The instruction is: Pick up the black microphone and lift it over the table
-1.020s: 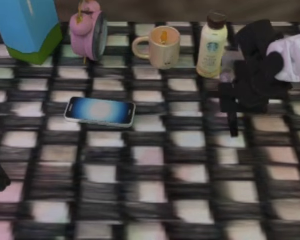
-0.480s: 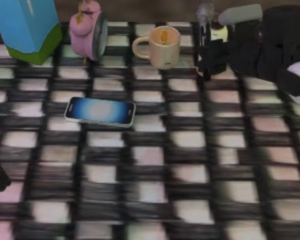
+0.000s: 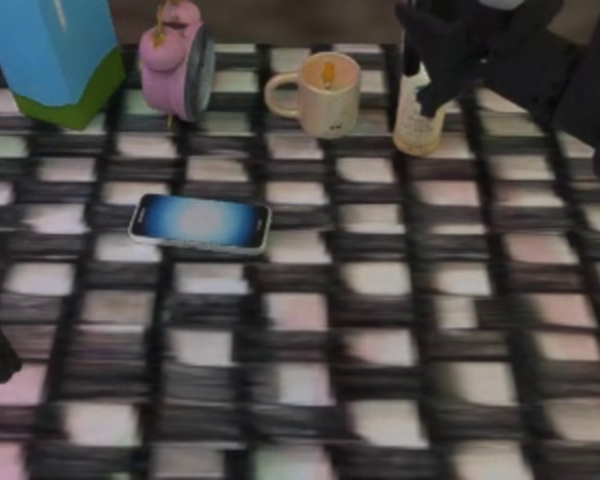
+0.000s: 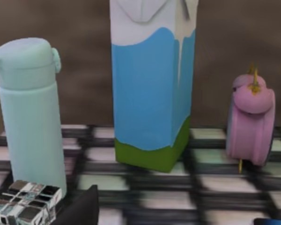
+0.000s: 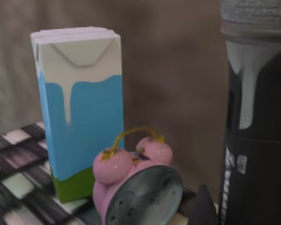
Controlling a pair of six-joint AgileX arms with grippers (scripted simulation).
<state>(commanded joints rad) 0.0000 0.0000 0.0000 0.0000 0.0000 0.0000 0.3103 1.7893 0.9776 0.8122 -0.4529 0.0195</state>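
We see a black-and-pale checkered table and a blue-screened phone. Far left stand our blue, white and green carton and pink clock.

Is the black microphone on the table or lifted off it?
Lifted. The black microphone fills the right wrist view beside the right gripper, near the top view's far edge; no microphone lies on the table.

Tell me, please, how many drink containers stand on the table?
4: a milk carton at the far left corner, a mint flask beside it, a mug at the far middle, a bottle to its right. Others may be hidden.
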